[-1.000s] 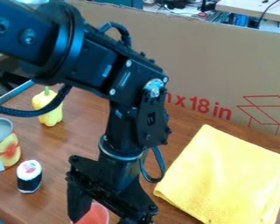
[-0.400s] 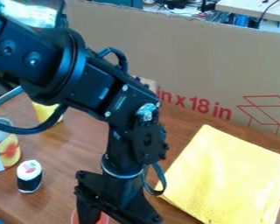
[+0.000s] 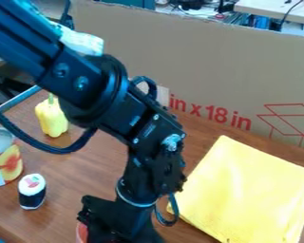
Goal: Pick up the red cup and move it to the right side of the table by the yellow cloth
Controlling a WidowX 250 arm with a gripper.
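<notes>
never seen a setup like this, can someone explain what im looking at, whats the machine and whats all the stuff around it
The machine is a black robot arm, seen by a fixed camera that looks down at a slant. The arm comes in from the upper left, and its end effector, the part made for grasping, is at the bottom edge of the picture. Beside it, partly hidden, is a reddish-pink object; I cannot tell whether it is held.

On the wooden table, a yellow cloth lies to the picture's right. To the left are a yellow pepper, a can with fruit on its label, and a black-and-white piece that looks like toy sushi. Cardboard stands behind.
</notes>
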